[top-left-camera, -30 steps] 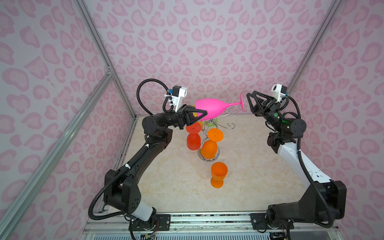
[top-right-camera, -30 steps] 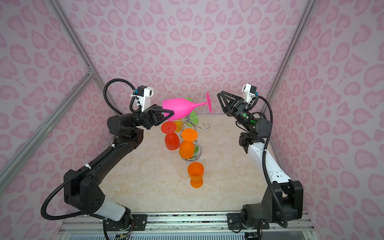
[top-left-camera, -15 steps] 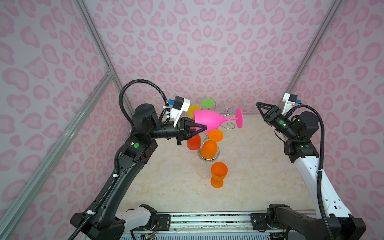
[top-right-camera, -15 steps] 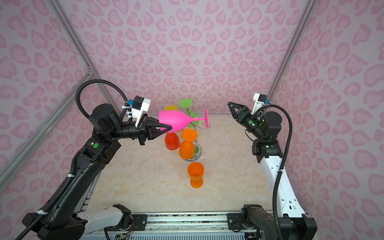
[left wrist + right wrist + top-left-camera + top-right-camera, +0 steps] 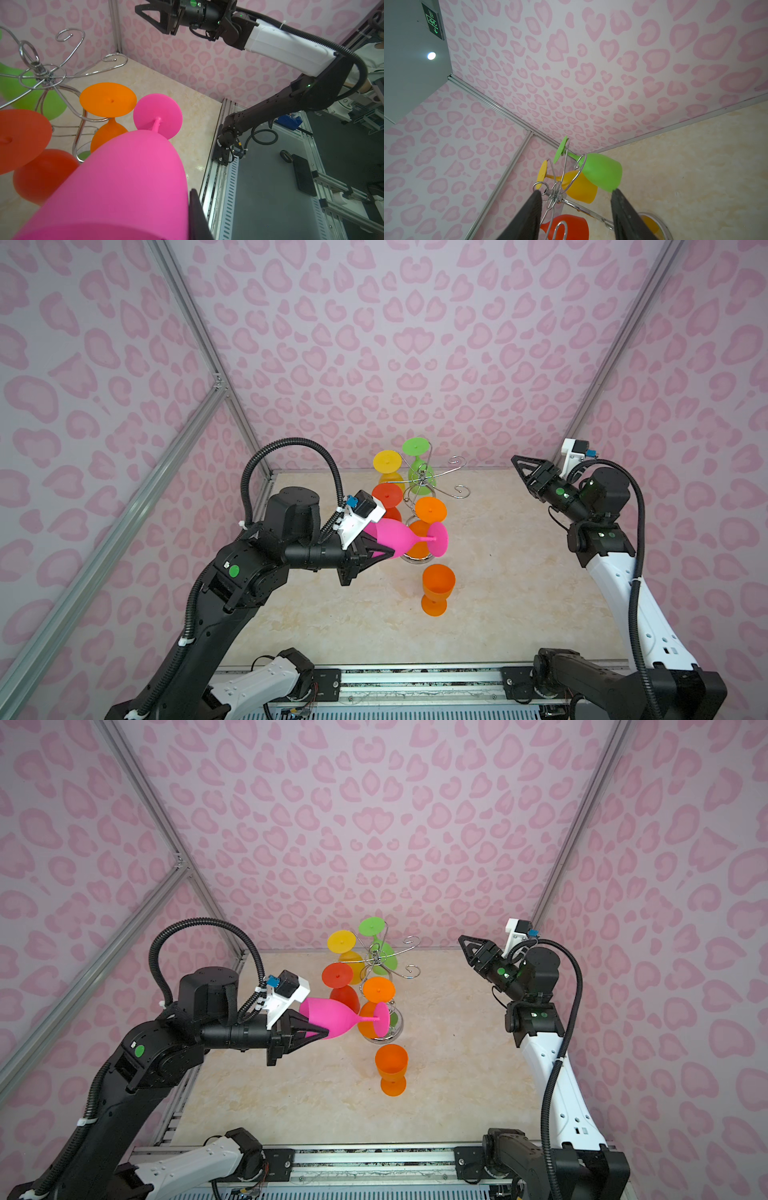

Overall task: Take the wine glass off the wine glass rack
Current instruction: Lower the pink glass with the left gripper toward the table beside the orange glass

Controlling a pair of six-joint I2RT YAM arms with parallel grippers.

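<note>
A pink wine glass [image 5: 397, 536] [image 5: 332, 1016] lies sideways in the air, its foot pointing right, in front of the chrome wine glass rack [image 5: 424, 480] [image 5: 376, 961]. It is clear of the rack's hooks. My left gripper [image 5: 381, 543] [image 5: 316, 1021] is shut on its bowl. In the left wrist view the pink bowl [image 5: 124, 182] fills the lower left of the frame beside one dark finger [image 5: 197, 214]. My right gripper [image 5: 517, 462] [image 5: 463, 940] is open and holds nothing, raised at the right, apart from the rack [image 5: 554, 193].
Green [image 5: 419, 481], yellow [image 5: 387, 464], red [image 5: 386, 499] and orange [image 5: 430, 512] glasses hang upside down on the rack. Another orange glass [image 5: 436, 589] stands upright on the marble table [image 5: 519, 605] in front of the rack's base. Pink walls close in three sides.
My left arm has carried the pink glass down and towards the front, away from the rack top. My right gripper has drawn back to the right, away from the glass's foot.
</note>
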